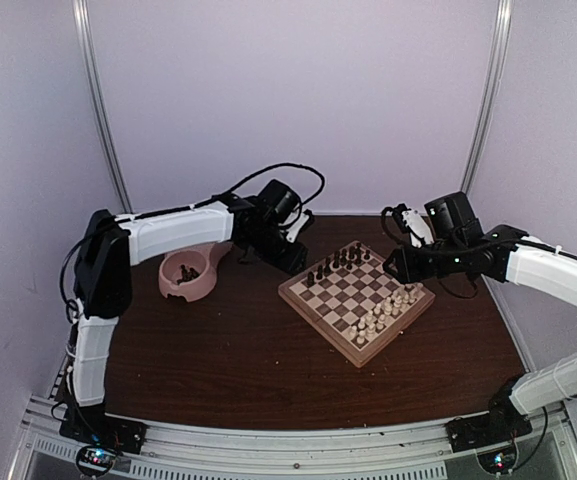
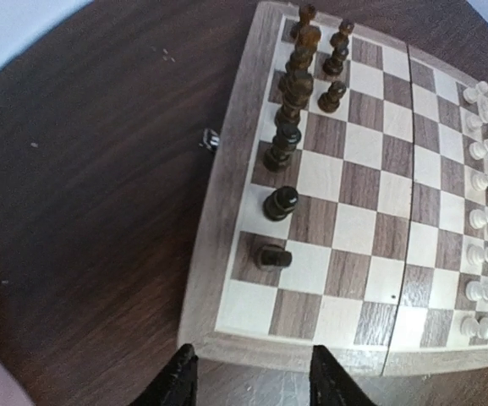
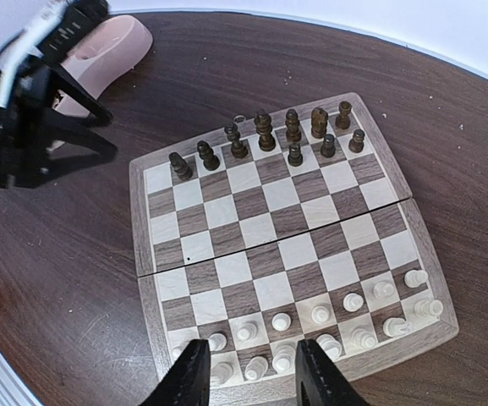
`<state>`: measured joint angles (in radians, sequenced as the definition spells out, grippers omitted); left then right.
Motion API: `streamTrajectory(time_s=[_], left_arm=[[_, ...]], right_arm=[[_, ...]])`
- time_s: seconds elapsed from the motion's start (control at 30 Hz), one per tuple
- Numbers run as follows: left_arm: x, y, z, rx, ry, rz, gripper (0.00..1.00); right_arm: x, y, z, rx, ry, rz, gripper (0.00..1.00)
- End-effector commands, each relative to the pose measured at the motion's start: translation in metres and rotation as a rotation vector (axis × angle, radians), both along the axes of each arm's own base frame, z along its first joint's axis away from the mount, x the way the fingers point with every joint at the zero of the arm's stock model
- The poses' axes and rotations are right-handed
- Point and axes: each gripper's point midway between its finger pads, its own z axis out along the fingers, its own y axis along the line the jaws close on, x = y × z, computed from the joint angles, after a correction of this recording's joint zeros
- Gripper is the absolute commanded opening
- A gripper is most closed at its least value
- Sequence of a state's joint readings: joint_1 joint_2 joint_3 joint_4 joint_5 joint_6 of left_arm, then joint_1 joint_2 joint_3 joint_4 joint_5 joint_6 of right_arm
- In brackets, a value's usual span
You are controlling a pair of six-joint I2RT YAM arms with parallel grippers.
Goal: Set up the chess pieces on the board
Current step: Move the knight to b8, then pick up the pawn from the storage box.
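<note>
Board [image 2: 227, 194] with dark chess pieces [image 2: 282, 201] lies just beyond the left claw [image 2: 252, 385].

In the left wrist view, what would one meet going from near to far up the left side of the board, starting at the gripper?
The left gripper → board, near rim → first dark piece → second dark piece → line of dark pieces.

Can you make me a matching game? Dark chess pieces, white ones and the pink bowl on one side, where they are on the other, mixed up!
Things: 1 dark chess pieces, 2 pale chess pieces, 3 pink bowl.
Places: A on the table, off the board; B board rows nearest the left arm; C board rows nearest the right arm.
Pairs: 1-B, 2-C, 3-A.
</note>
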<state>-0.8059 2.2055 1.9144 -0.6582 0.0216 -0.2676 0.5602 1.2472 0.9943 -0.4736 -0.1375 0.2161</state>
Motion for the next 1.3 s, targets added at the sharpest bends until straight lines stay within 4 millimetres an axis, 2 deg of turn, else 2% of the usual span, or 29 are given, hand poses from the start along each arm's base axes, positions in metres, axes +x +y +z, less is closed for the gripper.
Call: streamTrajectory(time_s=[0.0, 0.03, 0.07, 0.13, 0.2, 0.27, 0.37, 0.53, 0.63, 0.77, 0.97, 1.27], left_arm=[[0.002, 0.050, 0.075, 0.068, -0.159, 0.107, 0.61], [0.004, 0.064, 0.080, 0.106, -0.194, 0.153, 0.73], [0.006, 0.079, 0.083, 0.147, -0.229, 0.199, 0.80], [0.008, 0.103, 0.089, 0.206, -0.275, 0.262, 0.83], [0.007, 0.125, 0.096, 0.217, -0.266, 0.321, 0.77], [0.004, 0.139, 0.096, 0.181, -0.221, 0.347, 0.70], [0.007, 0.170, 0.091, 0.158, -0.172, 0.416, 0.65], [0.015, 0.215, 0.064, 0.148, -0.056, 0.484, 0.53], [0.022, 0.235, 0.036, 0.173, 0.035, 0.519, 0.48], [0.035, 0.251, 0.011, 0.206, 0.082, 0.561, 0.44], [0.056, 0.267, -0.013, 0.167, 0.134, 0.601, 0.40], [0.081, 0.284, -0.029, 0.170, 0.128, 0.650, 0.35]], right_arm=[[0.009, 0.002, 0.017, 0.030, -0.041, -0.018, 0.37], [0.009, 0.002, 0.018, 0.030, -0.042, -0.018, 0.37], [0.009, 0.002, 0.019, 0.029, -0.044, -0.019, 0.37], [0.010, 0.002, 0.021, 0.027, -0.048, -0.017, 0.37], [0.010, 0.001, 0.022, 0.021, -0.049, -0.016, 0.37], [0.010, 0.001, 0.022, 0.016, -0.050, -0.015, 0.37], [0.011, 0.001, 0.023, 0.018, -0.050, -0.014, 0.37], [0.010, 0.003, 0.021, 0.026, -0.043, -0.010, 0.37], [0.011, 0.004, 0.021, 0.029, -0.041, -0.008, 0.37], [0.011, 0.004, 0.020, 0.029, -0.038, -0.010, 0.37], [0.011, 0.006, 0.019, 0.035, -0.028, -0.010, 0.37], [0.012, 0.009, 0.019, 0.050, -0.019, -0.010, 0.37]])
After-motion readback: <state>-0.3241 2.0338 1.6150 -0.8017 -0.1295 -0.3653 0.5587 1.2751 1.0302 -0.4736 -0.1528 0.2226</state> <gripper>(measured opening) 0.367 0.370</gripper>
